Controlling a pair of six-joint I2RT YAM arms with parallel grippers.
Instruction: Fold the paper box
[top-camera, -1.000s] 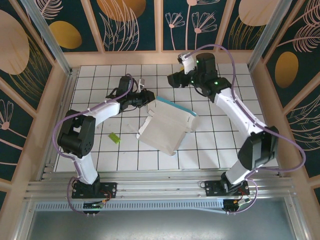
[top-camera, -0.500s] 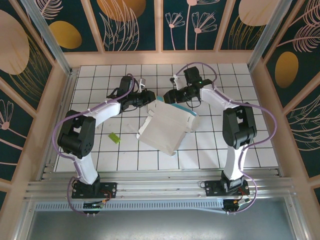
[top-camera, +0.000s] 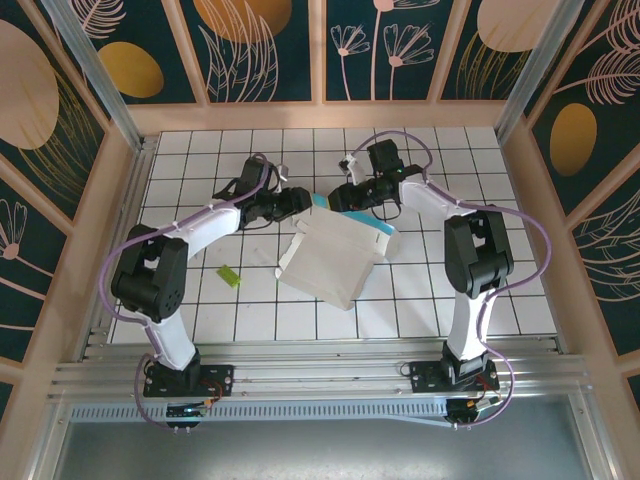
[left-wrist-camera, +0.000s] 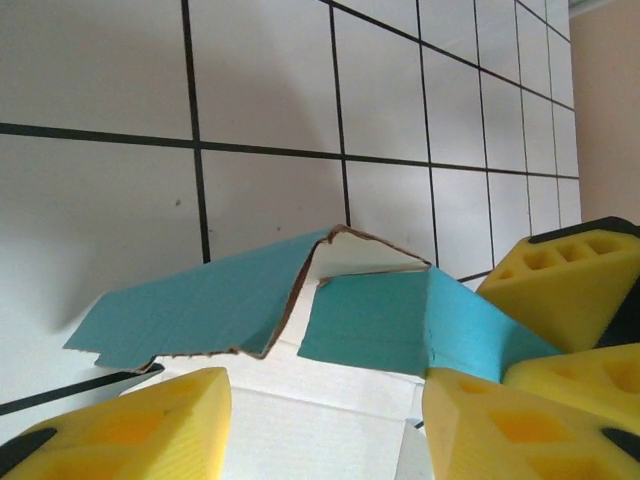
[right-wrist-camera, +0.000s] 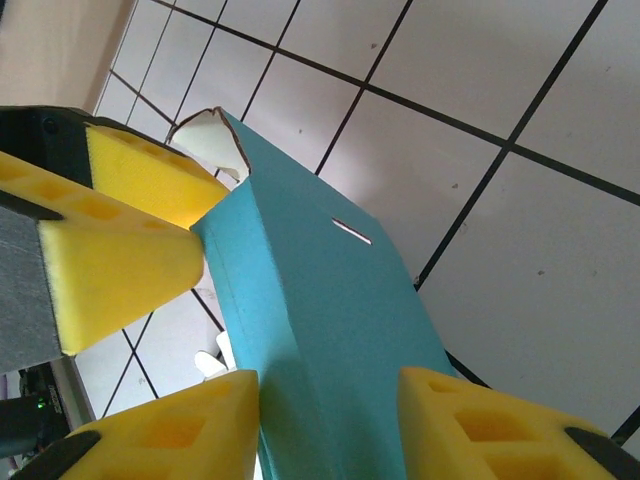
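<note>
The paper box (top-camera: 335, 258) lies a little above the middle of the overhead picture, turned at an angle on the tiled desk (top-camera: 480, 290). Its white inside faces up. Its far edge stands up as a turquoise wall, and the near panels lie flat. So I judge that you are early in the folding, at the step of raising and shaping the far wall and its corner flap.

Both arms meet at the upper left corner of the box. Your left claw (top-camera: 300, 204) has its yellow fingers apart. In its wrist view they sit at the two lower corners of the frame, with white cardboard in the gap and a raised blue flap (left-wrist-camera: 200, 305) beyond them. It holds nothing.

Your right claw (top-camera: 336, 198) straddles the turquoise wall. In its wrist view the wall runs up between the two fingers, and both stand very close to it. I cannot tell if they truly clamp it.

For the next move, I think you need the right claw firm on the wall first. Then bring the left claw onto the loose flap and turn it inward along its crease. Please go gently, because the card is thin and the two claws are nearly touching. The small yellow-green piece (top-camera: 228, 276) lies well apart at the left.
</note>
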